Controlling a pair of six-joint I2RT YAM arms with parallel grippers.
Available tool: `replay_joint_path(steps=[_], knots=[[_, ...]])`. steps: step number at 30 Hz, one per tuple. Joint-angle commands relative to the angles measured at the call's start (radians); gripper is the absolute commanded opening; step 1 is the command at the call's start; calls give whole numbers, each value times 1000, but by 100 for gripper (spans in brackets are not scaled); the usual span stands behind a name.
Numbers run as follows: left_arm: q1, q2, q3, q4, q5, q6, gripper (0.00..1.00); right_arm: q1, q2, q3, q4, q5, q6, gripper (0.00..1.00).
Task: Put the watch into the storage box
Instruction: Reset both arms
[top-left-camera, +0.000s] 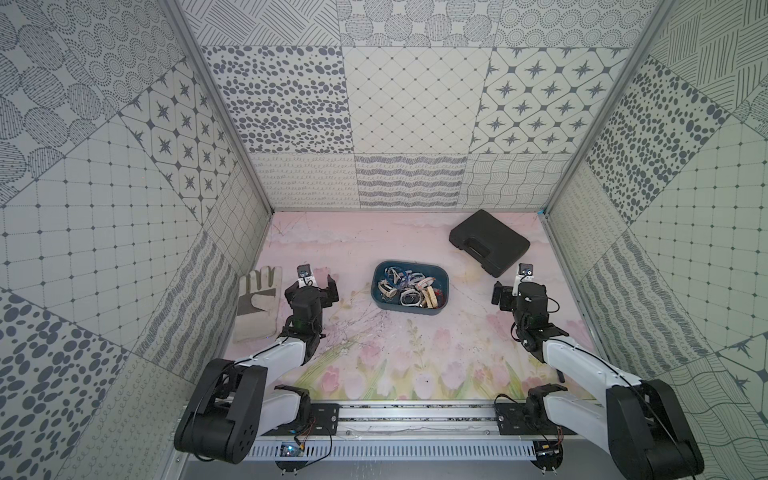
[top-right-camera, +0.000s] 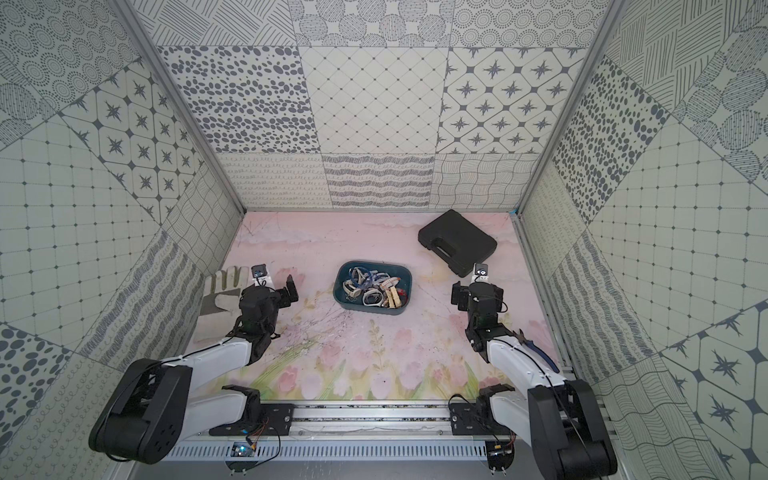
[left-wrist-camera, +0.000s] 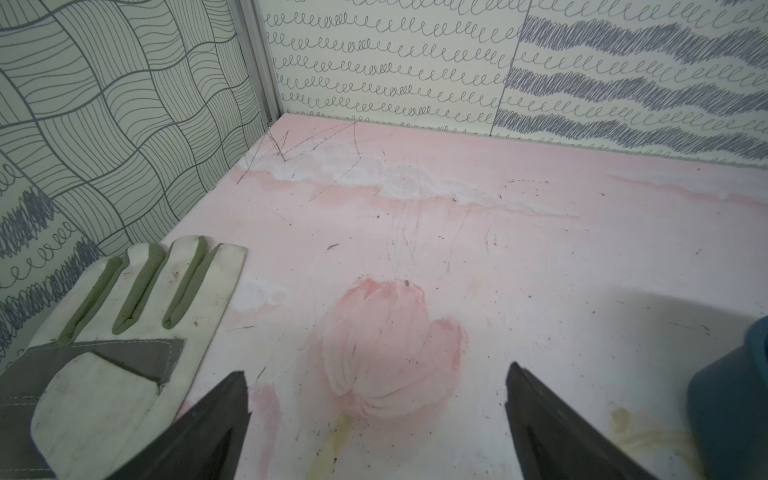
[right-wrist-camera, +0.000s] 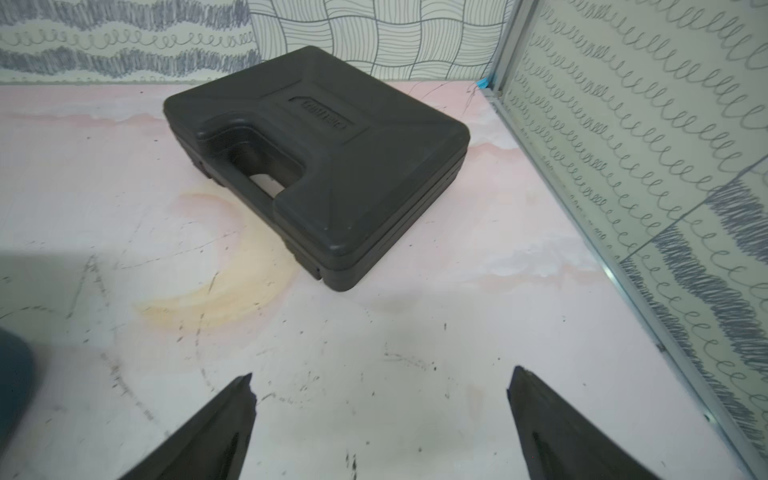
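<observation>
Watches (top-left-camera: 405, 291) lie heaped in the storage box (top-left-camera: 399, 311) at the worktop centre. Left gripper (left-wrist-camera: 376, 374) and right gripper (right-wrist-camera: 382, 374) flank it, jaws spread wide and empty, so the placement appears complete.

The storage box (top-left-camera: 390, 308) sits in the middle of the counter (top-left-camera: 374, 353) with a pile of watches (top-left-camera: 409, 289) inside it. A glove (top-left-camera: 258, 303) lies flat well to its left, and a case (top-left-camera: 490, 241) lies behind it to the right, near the counter's back corner
</observation>
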Motion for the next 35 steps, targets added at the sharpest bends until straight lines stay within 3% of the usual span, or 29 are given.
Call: replay_joint_path(steps=[1,8,10,12,13,14,16,35], knots=[[9,85,-44,292,-67,95,99,-20,94,-19,370,70,-67,99],[47,393,41,429,106,161,99,-108,256,0,483,-165,3,99],[77,327,77,239,154,91,99,-107,317,21,494,-190,-6,99],[108,360,92,271,149,86,99,-107,417,33,584,-178,2,100],[121,333,113,178,165,48,99,-107,425,34,588,-177,-2,100],[145,334,121,168,185,24,99,-108,387,54,489,-180,7,100],[157,339,118,187,202,18,100,-116,408,41,550,-185,11,100],[160,342,118,186,206,24,100,-107,395,53,498,-170,1,100]])
